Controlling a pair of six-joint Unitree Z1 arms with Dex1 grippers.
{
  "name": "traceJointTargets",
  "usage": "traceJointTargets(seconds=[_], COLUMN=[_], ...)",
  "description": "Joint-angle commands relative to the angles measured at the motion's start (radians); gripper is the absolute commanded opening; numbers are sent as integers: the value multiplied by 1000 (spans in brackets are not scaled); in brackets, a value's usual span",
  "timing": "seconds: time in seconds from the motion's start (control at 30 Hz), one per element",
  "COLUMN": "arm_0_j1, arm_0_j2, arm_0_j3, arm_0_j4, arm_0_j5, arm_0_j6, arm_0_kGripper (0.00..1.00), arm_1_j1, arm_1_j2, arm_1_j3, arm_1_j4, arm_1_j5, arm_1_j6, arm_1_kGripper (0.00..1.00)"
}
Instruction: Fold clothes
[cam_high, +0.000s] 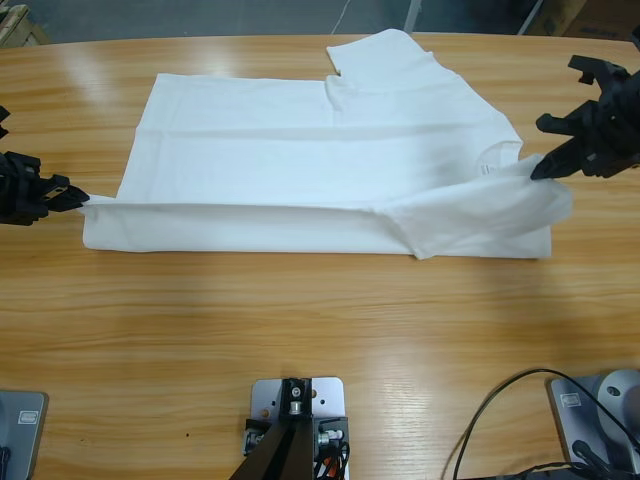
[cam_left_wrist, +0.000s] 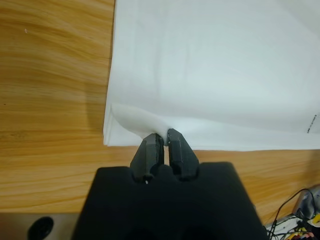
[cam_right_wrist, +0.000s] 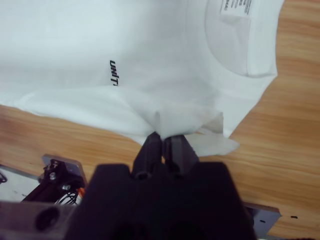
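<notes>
The white T-shirt lies spread across the middle of the wooden counter, stretched between the two tools. The left tool meets it at the hem corner on the left of the high view, jaws pressed together and pinching a fold of the cloth there. The right tool is at the opposite end, near the neck, jaws likewise pinching a bunched bit of fabric that is lifted off the counter.

The near long edge of the shirt is folded over onto the body, forming a doubled band along the front. One short sleeve sticks out at the far side. In the right wrist view, dark chest lettering and a small neck label inside the round collar show.
</notes>
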Motion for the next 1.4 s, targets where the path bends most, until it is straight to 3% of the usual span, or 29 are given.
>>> traceJointTargets(seconds=[0.03, 1.4], arm_0_j1=[13, 33], arm_0_j2=[64, 228], arm_0_j3=[-3, -56], arm_0_j4=[7, -26], arm_0_j5=[-12, -6], arm_0_j6=[18, 73], arm_0_kGripper=[0, 0], arm_1_j1=[-16, -17], arm_1_j2=[65, 209], arm_1_j3=[-14, -60], arm_1_j4=[12, 4], arm_1_j5=[-12, -65], arm_1_j6=[-19, -38], arm_1_kGripper=[0, 0])
